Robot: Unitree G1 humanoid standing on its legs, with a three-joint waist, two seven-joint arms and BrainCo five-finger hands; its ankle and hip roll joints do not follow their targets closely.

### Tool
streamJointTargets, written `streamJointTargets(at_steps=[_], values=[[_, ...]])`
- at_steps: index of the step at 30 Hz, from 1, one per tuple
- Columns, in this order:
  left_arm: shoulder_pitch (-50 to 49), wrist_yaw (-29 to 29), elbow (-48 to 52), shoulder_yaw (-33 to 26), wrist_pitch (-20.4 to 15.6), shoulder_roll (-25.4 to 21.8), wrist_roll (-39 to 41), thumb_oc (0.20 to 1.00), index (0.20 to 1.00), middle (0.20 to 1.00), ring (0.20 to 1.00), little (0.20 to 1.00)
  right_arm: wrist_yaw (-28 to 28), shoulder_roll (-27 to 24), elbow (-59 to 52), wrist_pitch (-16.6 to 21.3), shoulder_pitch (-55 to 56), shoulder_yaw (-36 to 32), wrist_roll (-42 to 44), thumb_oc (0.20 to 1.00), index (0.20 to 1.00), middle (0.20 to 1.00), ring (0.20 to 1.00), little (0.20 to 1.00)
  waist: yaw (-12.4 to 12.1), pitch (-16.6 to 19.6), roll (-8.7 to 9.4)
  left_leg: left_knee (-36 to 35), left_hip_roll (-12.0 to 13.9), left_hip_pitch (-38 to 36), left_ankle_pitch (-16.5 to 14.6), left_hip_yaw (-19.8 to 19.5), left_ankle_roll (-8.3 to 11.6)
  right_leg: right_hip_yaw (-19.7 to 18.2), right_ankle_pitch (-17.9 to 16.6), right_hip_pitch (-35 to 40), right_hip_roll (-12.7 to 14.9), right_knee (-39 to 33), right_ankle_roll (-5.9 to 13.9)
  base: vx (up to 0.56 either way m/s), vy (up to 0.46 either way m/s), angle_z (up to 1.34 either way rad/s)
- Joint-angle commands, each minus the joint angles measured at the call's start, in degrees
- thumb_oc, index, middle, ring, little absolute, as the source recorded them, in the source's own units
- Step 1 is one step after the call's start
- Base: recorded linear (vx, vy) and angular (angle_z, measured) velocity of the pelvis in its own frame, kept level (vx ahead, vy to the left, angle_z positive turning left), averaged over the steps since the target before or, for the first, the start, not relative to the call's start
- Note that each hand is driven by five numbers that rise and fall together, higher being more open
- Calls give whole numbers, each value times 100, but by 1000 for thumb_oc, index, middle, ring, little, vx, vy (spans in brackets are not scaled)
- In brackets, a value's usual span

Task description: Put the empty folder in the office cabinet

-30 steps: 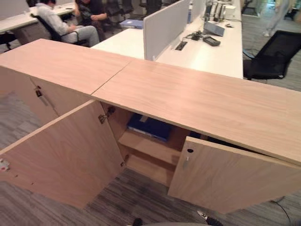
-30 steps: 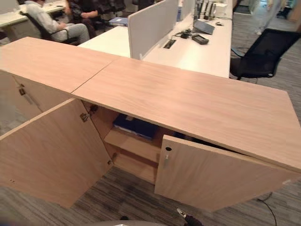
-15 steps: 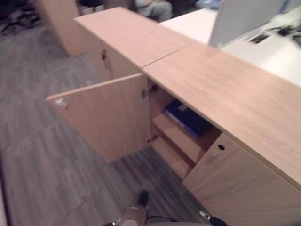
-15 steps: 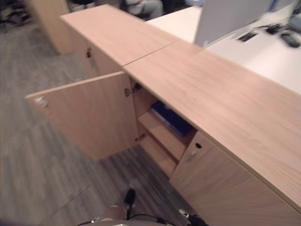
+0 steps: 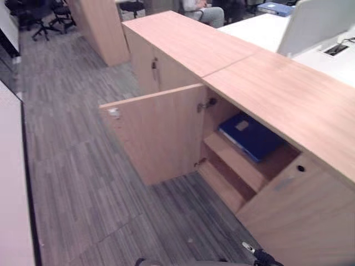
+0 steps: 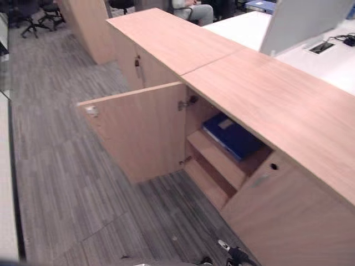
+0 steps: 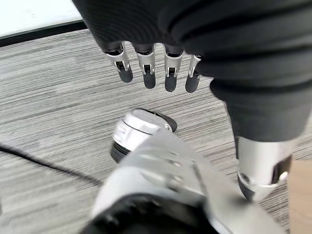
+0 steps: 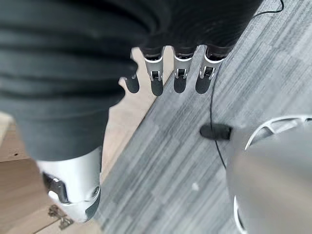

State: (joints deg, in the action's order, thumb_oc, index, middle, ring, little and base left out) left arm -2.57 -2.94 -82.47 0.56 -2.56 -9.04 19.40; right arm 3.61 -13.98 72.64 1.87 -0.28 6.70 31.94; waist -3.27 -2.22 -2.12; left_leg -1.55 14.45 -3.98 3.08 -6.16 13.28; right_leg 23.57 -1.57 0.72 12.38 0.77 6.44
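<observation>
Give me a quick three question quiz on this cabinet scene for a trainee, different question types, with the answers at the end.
1. True or false: the blue folder lies on the upper shelf inside the office cabinet.
2. Which cabinet door stands wide open: A the left door, B the right door?
3. Fill in: the left hand and the right hand each hold ____.

Key: 1 true. 2 A. 3 nothing; both hang over the carpet floor.

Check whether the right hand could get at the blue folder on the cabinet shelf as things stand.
Probably yes: the left door stands wide open, leaving the blue folder exposed, though the right door partly covers that side. The right hand hangs open and empty.
</observation>
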Motion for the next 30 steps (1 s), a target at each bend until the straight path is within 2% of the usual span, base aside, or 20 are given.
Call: streamJointTargets(at_steps=[1,2,3,4,6,8,10,12,14,15,16,19,20,21,22,23,24,26,27,30], values=[[322,10,-191,237,-122,-66,-421,1000,1000,1000,1000,1000,6,218,155,30,-3,-191,-214,1000,1000,1000,1000,1000,63,137,65,12,-53,300,-196,-221,-260,-197,-127,155,747,-45,431,-42,668,58],[363,28,-150,330,-93,-68,-525,1000,1000,1000,1000,1000,28,215,106,28,20,-306,-108,1000,1000,1000,1000,1000,95,135,73,-54,-181,234,-413,-151,-348,-220,-327,140,896,-45,518,-79,577,65],[428,37,-194,444,-115,-101,-708,1000,1000,1000,1000,1000,31,203,39,66,54,-601,146,1000,1000,1000,1000,1000,177,136,173,-202,-624,93,-694,-39,-636,-429,-1281,-80,1353,-62,768,-116,745,43],[459,52,-176,470,-105,-127,-769,1000,1000,1000,1000,1000,37,173,44,73,82,-702,186,1000,1000,1000,1000,1000,211,113,178,-256,-805,31,-782,21,-777,-493,-1605,-179,1500,-87,821,-127,703,-1],[454,103,-206,498,-79,-219,-870,1000,1000,1000,1000,1000,29,144,130,34,31,-777,122,1000,1000,1000,1000,1000,256,50,118,-296,-1012,-73,-872,202,-952,-502,-2105,-391,1682,-97,856,-108,432,-35],[452,101,-211,477,-75,-286,-919,1000,1000,1000,1000,1000,40,118,158,36,2,-800,69,1000,1000,1000,1000,1000,249,-6,62,-299,-1102,-124,-882,288,-1044,-435,-2121,-468,1717,-73,850,-110,336,-58],[412,103,-262,392,-56,-467,-1086,1000,1000,1000,1000,1000,-5,148,241,47,-34,-774,87,1000,1000,1000,1000,1000,315,-118,-98,-192,-1137,-96,-860,386,-1157,-710,-1108,-495,1174,274,517,-125,312,-48],[399,69,-291,354,-58,-535,-1112,1000,1000,1000,1000,1000,-30,161,304,71,-49,-711,126,1000,1000,1000,1000,1000,296,-95,-118,-176,-1152,-44,-799,446,-1224,-892,-411,-569,609,569,312,-60,129,-36],[396,65,-323,281,-51,-574,-949,1000,1000,1000,1000,1000,-49,146,421,107,-87,-511,177,1000,1000,1000,1000,1000,267,-123,-83,-172,-1212,7,-720,672,-1280,-568,159,-767,-178,820,1,-38,8,-24],[394,68,-316,244,-49,-565,-884,1000,1000,1000,1000,1000,-29,130,434,113,-108,-429,135,1000,1000,1000,1000,1000,194,-105,-43,-185,-1226,-36,-796,786,-1234,-313,279,-648,-284,679,-4,36,-101,-52],[417,64,-286,173,-45,-549,-802,1000,1000,1000,1000,1000,16,121,504,127,-105,-420,121,1000,1000,1000,1000,1000,151,-109,-1,-156,-1252,-54,-816,810,-1194,-155,329,-446,-333,454,-45,85,-150,-69],[500,5,-136,-191,-134,-399,23,1000,1000,1000,1000,1000,15,196,687,65,-33,-343,99,1000,1000,1000,1000,1000,124,0,236,-54,-1169,-49,-785,1011,-1064,-449,178,-126,-630,-268,-145,75,-251,-47],[534,14,-68,-275,-148,-317,365,1000,1000,1000,1000,1000,15,201,672,77,-14,-352,190,1000,1000,1000,1000,1000,124,-51,319,421,-1112,113,-883,990,-1028,-528,243,21,-716,-363,-191,136,-304,-35],[148,591,-381,-664,24,-1234,188,1000,1000,1000,1000,1000,-146,13,600,134,-10,-432,179,1000,1000,1000,1000,1000,48,-111,290,778,-1120,292,-918,976,-976,-471,251,65,-694,-387,-208,20,-275,-35],[245,300,-393,-822,-107,-1061,459,1000,1000,1000,1000,1000,-90,91,502,150,44,-485,445,1000,1000,1000,1000,1000,-3,-241,377,1289,-1106,547,-901,941,-874,-428,303,180,-677,-369,-290,-21,-149,-17],[243,300,-392,-822,-106,-1060,459,1000,1000,1000,1000,1000,-89,91,501,149,45,-485,445,1000,1000,1000,1000,1000,1,-238,374,1303,-1104,558,-908,935,-874,-423,304,178,-679,-369,-291,-7,-155,-1],[189,218,-248,-966,-85,-883,749,1000,1000,1000,1000,1000,-92,99,407,147,47,-547,483,1000,1000,1000,1000,1000,-28,-345,395,1494,-878,726,-613,1018,-800,-359,388,273,-669,-370,-350,20,-60,9],[126,236,-293,-1090,-44,-839,915,1000,1000,1000,1000,1000,-55,101,348,143,12,-586,539,1000,1000,1000,1000,1000,-68,-367,452,1266,-665,754,-388,1108,-821,-320,433,324,-640,-396,-347,75,-45,32],[64,275,-366,-1217,-21,-856,1104,1000,1000,1000,1000,1000,-118,107,294,158,13,-577,556,1000,1000,1000,1000,1000,-113,-318,479,691,-443,768,-18,880,-792,-368,530,329,-631,-342,-349,117,5,16],[84,279,-430,-1308,-38,-905,1157,1000,1000,1000,1000,1000,-130,81,319,197,3,-628,590,1000,1000,1000,1000,1000,-130,-282,429,150,-135,769,461,739,-658,-383,628,403,-606,-324,-325,107,87,-5]])
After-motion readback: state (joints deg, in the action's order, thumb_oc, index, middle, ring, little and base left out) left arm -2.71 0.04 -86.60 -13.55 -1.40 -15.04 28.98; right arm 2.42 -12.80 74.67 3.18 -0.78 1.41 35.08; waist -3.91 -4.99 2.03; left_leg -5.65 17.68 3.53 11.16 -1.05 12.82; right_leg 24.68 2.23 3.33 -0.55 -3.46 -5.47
